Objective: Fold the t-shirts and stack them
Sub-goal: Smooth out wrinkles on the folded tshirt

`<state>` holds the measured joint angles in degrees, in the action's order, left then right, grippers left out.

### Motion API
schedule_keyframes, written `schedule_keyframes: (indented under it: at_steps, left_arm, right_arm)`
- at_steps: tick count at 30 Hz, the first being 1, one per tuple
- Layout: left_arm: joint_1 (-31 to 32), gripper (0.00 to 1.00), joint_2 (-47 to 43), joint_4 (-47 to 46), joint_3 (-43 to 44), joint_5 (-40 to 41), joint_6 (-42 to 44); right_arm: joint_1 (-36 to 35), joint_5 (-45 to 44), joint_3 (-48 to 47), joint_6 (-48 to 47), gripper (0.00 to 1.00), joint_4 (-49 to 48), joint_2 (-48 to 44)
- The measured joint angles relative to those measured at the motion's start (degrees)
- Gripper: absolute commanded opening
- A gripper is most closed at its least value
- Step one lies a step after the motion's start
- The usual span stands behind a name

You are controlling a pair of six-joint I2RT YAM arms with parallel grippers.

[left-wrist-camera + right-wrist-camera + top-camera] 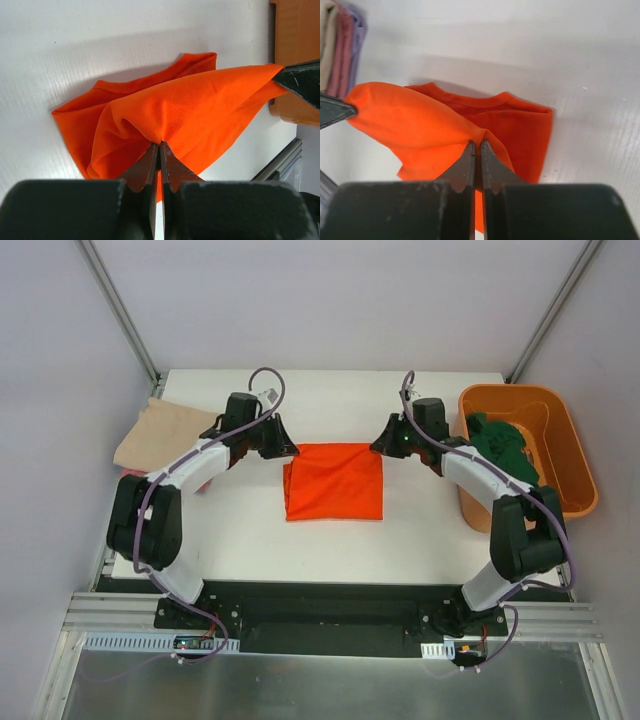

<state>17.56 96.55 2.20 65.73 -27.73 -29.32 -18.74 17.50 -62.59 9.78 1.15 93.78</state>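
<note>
The bright orange t-shirt [335, 481] lies partly folded in the middle of the white table. My left gripper [290, 451] is shut on its far left corner; in the left wrist view [160, 143] the cloth is pinched between the jaws and lifted. My right gripper [380, 448] is shut on the far right corner, with the cloth pinched in the right wrist view [476, 143] too. The far edge hangs taut between both grippers above the lower layers. A beige t-shirt [158, 433] lies folded at the far left with pink cloth [342, 50] under it. A dark green t-shirt [505, 447] sits in the bin.
A rigid orange plastic bin [570, 455] stands at the right edge of the table. The folded stack at the left overhangs the table's edge. Metal frame posts rise at the back corners.
</note>
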Motion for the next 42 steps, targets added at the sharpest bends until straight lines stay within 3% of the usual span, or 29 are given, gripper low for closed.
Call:
schedule_keyframes:
  at_steps: [4, 8, 12, 19, 24, 27, 28, 29, 33, 34, 35, 38, 42]
  left_arm:
    - [0.00, 0.00, -5.99, -0.15, -3.32, 2.82, -0.04]
    - [-0.24, 0.00, -6.56, -0.85, -3.82, 4.83, -0.24]
    - [-1.27, 0.00, -3.41, -1.70, -3.87, 6.03, -0.42]
    - [-3.80, 0.00, 7.37, -2.34, -2.23, 8.81, -1.16]
    - [-4.15, 0.00, 12.92, -3.04, 0.52, 9.38, -1.16]
    - [-4.15, 0.00, 13.90, -3.28, 0.68, 9.40, -1.16]
    - [-4.15, 0.06, 13.92, -3.26, 0.68, 9.51, -1.16]
    - [-4.17, 0.21, 13.90, -3.30, 0.72, 9.81, -1.16]
    - [-4.37, 0.68, 13.68, -2.56, 1.46, 10.51, -1.11]
    - [-4.52, 0.84, 13.27, -1.68, 1.77, 10.91, -1.25]
    - [-4.55, 0.99, 12.66, -0.68, 1.99, 11.56, -1.18]
    - [-4.70, 0.99, 6.80, 3.10, 1.20, 13.60, -2.60]
    - [-4.94, 0.99, -7.74, 4.59, -3.34, 16.22, -3.26]
  right_arm:
    - [-0.74, 2.64, 0.15, 0.07, 0.01, -0.81, -2.78]
    - [-1.42, 3.67, 0.15, 0.09, 0.01, -0.72, -2.58]
    - [-1.55, 3.30, -0.98, 0.02, 0.00, -0.79, 0.57]
    - [-1.55, 0.26, -8.37, 0.00, 0.01, -0.90, 14.47]
    - [-1.25, -1.25, -10.84, 0.11, 0.10, -2.12, 21.24]
    - [-1.09, -1.22, -11.04, 0.28, 0.25, -3.41, 22.34]
    - [-1.07, -1.25, -11.28, 0.04, 0.28, -3.65, 22.34]
    - [-1.07, -1.42, -11.47, 0.02, 0.36, -3.85, 22.34]
    - [-0.76, -2.21, -12.00, -0.74, 0.88, -3.65, 22.12]
    - [-0.63, -2.43, -12.07, -1.38, 0.96, -2.93, 21.75]
    - [-0.55, -2.60, -12.20, -2.05, 0.96, -1.86, 20.90]
    - [-0.50, -4.15, -12.37, -4.15, 0.96, 2.73, 16.15]
    - [-0.63, -6.49, -10.49, -5.92, 0.96, 5.99, 4.52]
